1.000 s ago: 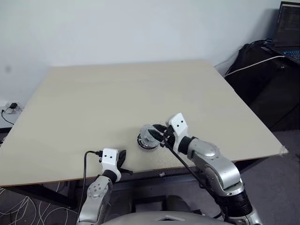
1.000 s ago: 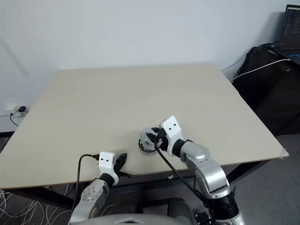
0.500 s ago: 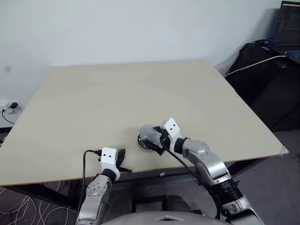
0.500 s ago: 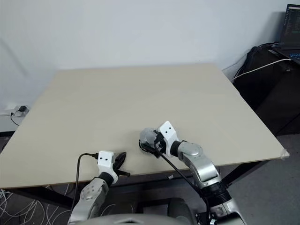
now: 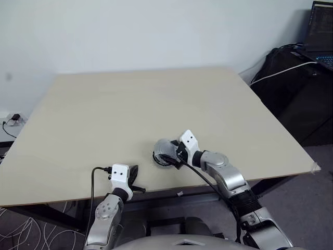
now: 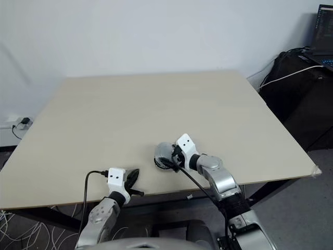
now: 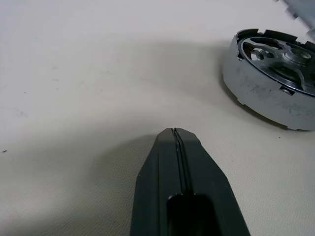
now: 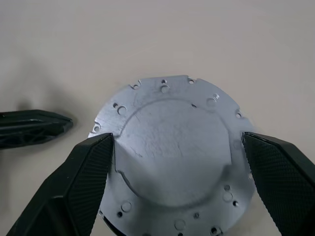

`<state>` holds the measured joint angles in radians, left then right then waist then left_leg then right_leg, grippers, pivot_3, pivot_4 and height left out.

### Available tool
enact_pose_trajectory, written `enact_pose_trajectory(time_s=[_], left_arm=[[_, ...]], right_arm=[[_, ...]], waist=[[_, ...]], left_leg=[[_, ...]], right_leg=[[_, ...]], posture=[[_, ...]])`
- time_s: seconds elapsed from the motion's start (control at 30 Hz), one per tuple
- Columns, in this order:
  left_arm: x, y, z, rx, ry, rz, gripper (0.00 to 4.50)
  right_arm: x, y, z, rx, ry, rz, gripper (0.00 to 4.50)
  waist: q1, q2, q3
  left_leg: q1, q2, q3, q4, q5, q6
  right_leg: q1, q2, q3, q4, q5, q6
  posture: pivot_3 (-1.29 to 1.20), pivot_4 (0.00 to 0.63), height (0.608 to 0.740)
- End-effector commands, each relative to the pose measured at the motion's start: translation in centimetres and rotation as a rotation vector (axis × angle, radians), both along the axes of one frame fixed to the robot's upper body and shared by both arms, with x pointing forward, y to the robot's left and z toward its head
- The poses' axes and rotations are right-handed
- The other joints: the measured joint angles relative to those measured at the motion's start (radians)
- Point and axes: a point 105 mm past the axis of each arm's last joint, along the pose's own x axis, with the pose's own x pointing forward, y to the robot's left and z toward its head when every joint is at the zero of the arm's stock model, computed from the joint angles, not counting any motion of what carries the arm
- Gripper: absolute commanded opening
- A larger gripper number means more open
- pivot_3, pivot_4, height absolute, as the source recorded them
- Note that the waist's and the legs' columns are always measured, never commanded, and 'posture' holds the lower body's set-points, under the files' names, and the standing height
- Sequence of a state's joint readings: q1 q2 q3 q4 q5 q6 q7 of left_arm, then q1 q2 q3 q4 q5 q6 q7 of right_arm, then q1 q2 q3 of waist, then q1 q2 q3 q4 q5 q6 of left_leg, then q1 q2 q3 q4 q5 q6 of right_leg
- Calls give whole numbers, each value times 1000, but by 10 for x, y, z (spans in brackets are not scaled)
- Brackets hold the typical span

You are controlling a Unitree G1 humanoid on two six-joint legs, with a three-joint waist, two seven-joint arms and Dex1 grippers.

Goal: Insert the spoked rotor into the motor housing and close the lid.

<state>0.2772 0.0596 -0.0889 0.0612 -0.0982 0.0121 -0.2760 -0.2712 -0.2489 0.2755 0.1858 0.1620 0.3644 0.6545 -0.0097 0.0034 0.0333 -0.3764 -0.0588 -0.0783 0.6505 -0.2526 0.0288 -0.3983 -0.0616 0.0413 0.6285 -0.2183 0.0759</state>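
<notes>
The motor housing [image 7: 266, 93] lies near the table's front edge, with the spoked rotor [image 7: 280, 56] seated in it, silver spokes and hub showing. The lid [image 8: 172, 152], a pale grey scalloped disc with a raised middle, sits tilted over the housing, plain face up. My right gripper [image 8: 177, 137] is open, its fingers wide apart on either side of the lid's rim. My left gripper [image 7: 175, 132] is shut and empty, low over the table a short way left of the housing.
The beige table [image 5: 130, 104] has bare room behind and to both sides of the parts. Its front edge runs just below both grippers. Black bags [image 5: 296, 83] and a laptop [image 5: 320, 28] stand beyond the table's right side.
My right gripper has come down and forward with the lid, from tilted above the housing to low over it, and its jaws have spread wider. The left gripper has stayed still.
</notes>
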Motion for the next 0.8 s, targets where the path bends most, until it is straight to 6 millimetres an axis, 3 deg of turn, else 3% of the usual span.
enact_pose_trajectory(time_s=[0.03, 0.1, 0.23, 0.27, 0.6, 0.8], left_arm=[[5, -1, 7, -4, -40, 1, 0], [5, -1, 7, -5, -40, 2, 0], [5, -1, 6, -8, -40, 3, 0], [5, -1, 6, -8, -40, 3, 0], [5, -4, 11, -14, -45, 0, 0], [5, -5, 14, -16, -47, 2, 0]], right_arm=[[9, 0, 13, 15, -50, -1, 4485], [9, 0, 12, 17, -46, -3, 4306], [9, 2, 14, 31, -46, -9, 3273], [8, 2, 14, 32, -47, -9, 3212], [-14, 10, 8, -8, 13, 122, 3212], [-6, 8, 3, -53, 15, 93, 3212]], waist=[[0, 0, 0], [0, 1, -1], [0, 2, -1], [0, 2, -1], [0, 3, -3], [-1, 4, -4]], left_leg=[[0, 0, 0, 0, 0, 0], [0, 0, 0, 0, 0, 0], [0, 0, 0, 0, 0, 0], [0, 0, 0, 0, 0, 0], [0, 0, 0, 0, 0, 1], [1, 0, 0, 0, 0, 0]], right_leg=[[0, 0, 0, 0, 0, 0], [0, 0, 0, 0, 0, 0], [0, 0, 0, 0, 0, 0], [0, 0, 0, 0, 0, 0], [0, 0, 0, 0, 0, 0], [1, 0, 0, 0, 0, 1]], posture=[[0, 0, 740], [0, 0, 740], [0, 0, 740], [0, 0, 740], [0, 0, 740], [0, 0, 740]])
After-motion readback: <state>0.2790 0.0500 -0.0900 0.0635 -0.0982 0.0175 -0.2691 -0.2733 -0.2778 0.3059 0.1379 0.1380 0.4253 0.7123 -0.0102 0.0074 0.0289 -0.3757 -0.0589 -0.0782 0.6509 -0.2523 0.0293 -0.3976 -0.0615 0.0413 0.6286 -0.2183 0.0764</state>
